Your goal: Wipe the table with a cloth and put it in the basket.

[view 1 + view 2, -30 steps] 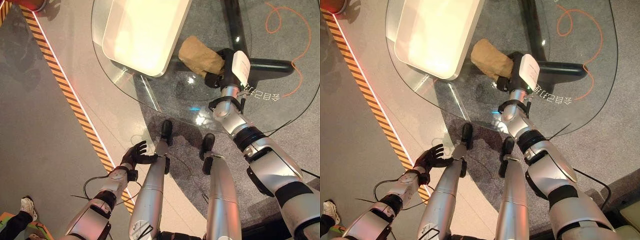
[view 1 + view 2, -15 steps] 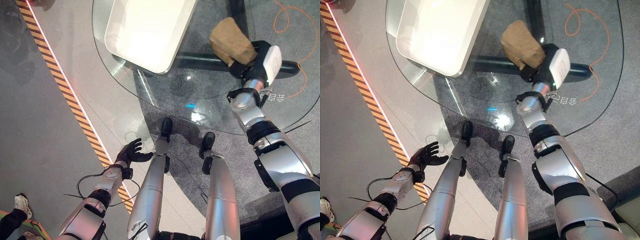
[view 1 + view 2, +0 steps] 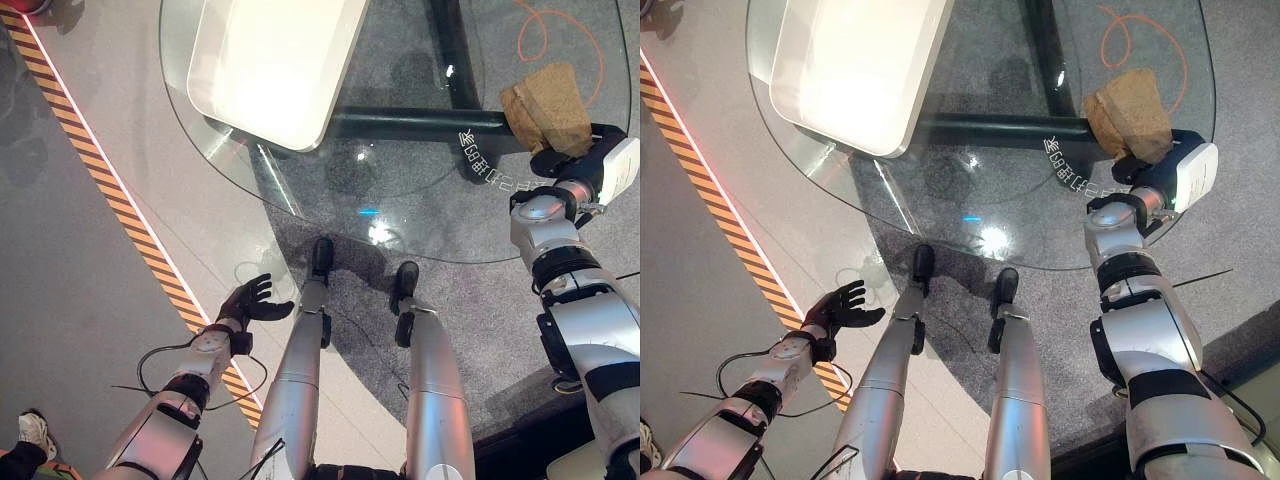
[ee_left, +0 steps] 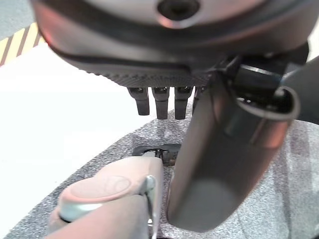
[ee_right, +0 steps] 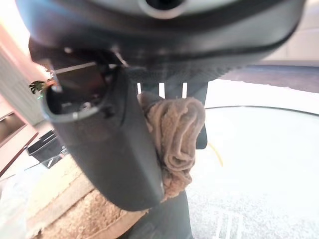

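Observation:
A crumpled tan cloth lies near the right rim of the round glass table. My right hand grips the cloth's near edge. In the right wrist view the cloth is bunched between the thumb and the curled fingers, so the hand is shut on it. A white rectangular basket stands on the table's far left part, well apart from the cloth. My left hand hangs low by my left side over the floor, with its fingers spread and holding nothing.
A yellow-and-black striped tape line crosses the floor left of the table. The table's dark cross-shaped base shows through the glass, which has an orange line printed on it. A person's shoe is at the lower left.
My right hand has swept the cloth rightward across the glass, from beside the basket to the table's right rim. The camera shifted a little. The left hand has stayed low and open.

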